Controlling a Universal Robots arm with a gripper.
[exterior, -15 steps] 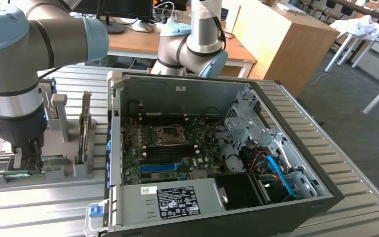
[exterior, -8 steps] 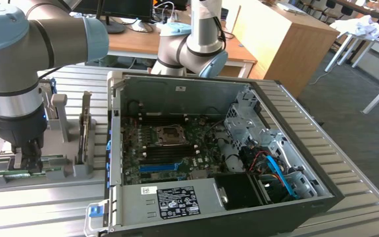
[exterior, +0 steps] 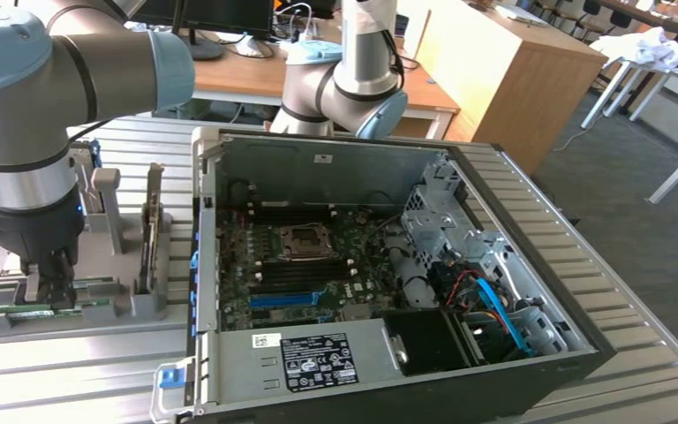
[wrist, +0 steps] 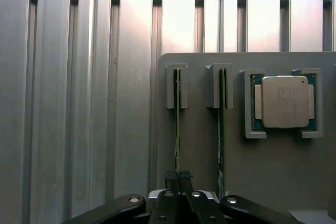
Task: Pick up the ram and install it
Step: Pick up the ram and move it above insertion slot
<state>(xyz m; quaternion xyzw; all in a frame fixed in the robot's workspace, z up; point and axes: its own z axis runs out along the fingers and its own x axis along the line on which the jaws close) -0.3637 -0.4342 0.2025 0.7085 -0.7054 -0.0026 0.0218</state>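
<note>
Your gripper is pinching the ram, which is standing on edge in the grey holder on the surface. A second green stick is sitting just beside it, with a processor further along the holder.

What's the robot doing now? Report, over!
Tool shut on the ram, on edge in gray holder. Second stick beside it, untouched. Computer case open, nothing in the way.
</note>
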